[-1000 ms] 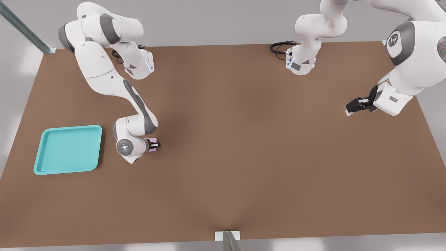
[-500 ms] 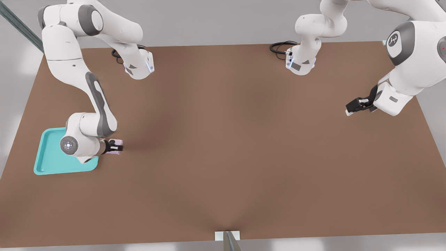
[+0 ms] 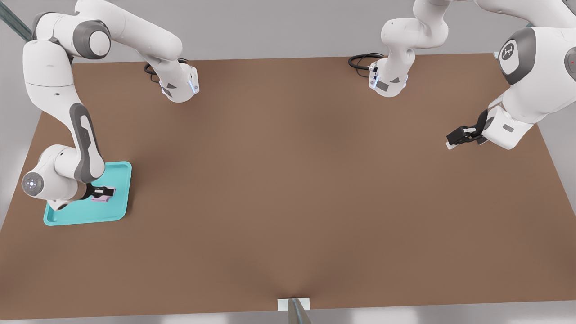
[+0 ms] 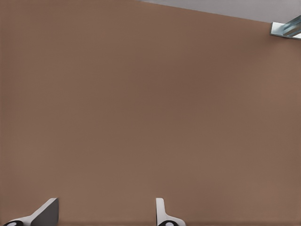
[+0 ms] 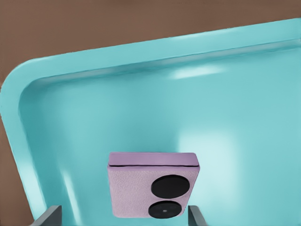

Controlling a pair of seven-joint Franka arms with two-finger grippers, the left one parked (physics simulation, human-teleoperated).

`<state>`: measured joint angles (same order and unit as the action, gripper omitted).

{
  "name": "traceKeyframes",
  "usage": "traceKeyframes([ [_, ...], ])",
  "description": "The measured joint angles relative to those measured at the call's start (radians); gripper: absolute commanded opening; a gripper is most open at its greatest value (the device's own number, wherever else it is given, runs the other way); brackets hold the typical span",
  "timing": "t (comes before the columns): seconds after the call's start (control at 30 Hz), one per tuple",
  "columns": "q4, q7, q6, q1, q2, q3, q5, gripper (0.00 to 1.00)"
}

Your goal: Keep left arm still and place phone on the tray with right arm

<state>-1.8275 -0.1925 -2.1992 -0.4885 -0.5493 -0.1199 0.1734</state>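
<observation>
Right arm (image 3: 83,135) reaches down the left side of the front view, wrist low over the tray (image 3: 119,211); tray sits on the brown desk (image 3: 315,180) at the lower left of the frame, flat, turquoise, rim rounded at the corners.

End effector (image 3: 104,192) hangs over the tray's right half in the front view, black fingers pointing toward the frame's right; phone (image 3: 104,196) sits between them, a pale pink-lilac slab.

Wrist view: phone (image 5: 153,183) low in the centre of frame, two round black lenses on the face toward the camera; grey fingertips (image 5: 47,216) show at either flank of the phone with a clear gap on the left side only, so whether the end effector (image 5: 123,217) is spread or pinching, cannot tell; tray floor (image 5: 225,117) glossy behind the phone, one rounded corner at the upper left; whether the phone touches the tray floor, cannot tell.
</observation>
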Motion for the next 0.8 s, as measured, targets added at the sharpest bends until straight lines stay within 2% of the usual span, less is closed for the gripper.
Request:
traceKeyframes([
  [0.07, 0.106, -0.023, 0.028, 0.002, 0.017, -0.058, 0.002, 1.00],
  [0.13, 0.228, -0.024, 0.108, 0.009, 0.051, -0.189, 0.005, 1.00],
  [0.2, 0.286, -0.013, 0.179, 0.013, 0.090, -0.296, 0.011, 1.00],
  [0.3, 0.334, 0.029, 0.277, 0.005, 0.162, -0.508, 0.056, 1.00],
  [0.37, 0.363, 0.059, 0.327, 0.005, 0.193, -0.608, 0.072, 1.00],
  [0.4, 0.398, 0.073, 0.356, 0.011, 0.212, -0.628, 0.074, 1.00],
  [0.43, 0.392, 0.085, 0.381, 0.139, 0.293, -0.484, 0.064, 1.00],
  [0.47, 0.364, 0.096, 0.402, 0.321, 0.372, -0.272, 0.023, 1.00],
  [0.5, 0.344, 0.105, 0.422, 0.420, 0.426, -0.144, -0.012, 1.00],
  [0.57, 0.293, 0.123, 0.456, 0.549, 0.474, 0.040, -0.059, 1.00],
  [0.63, 0.381, 0.138, 0.512, 0.616, 0.410, 0.141, -0.088, 1.00],
  [0.73, 0.394, 0.154, 0.561, 0.681, 0.401, 0.227, -0.122, 1.00],
  [0.8, 0.390, 0.161, 0.578, 0.685, 0.400, 0.253, -0.140, 1.00],
])
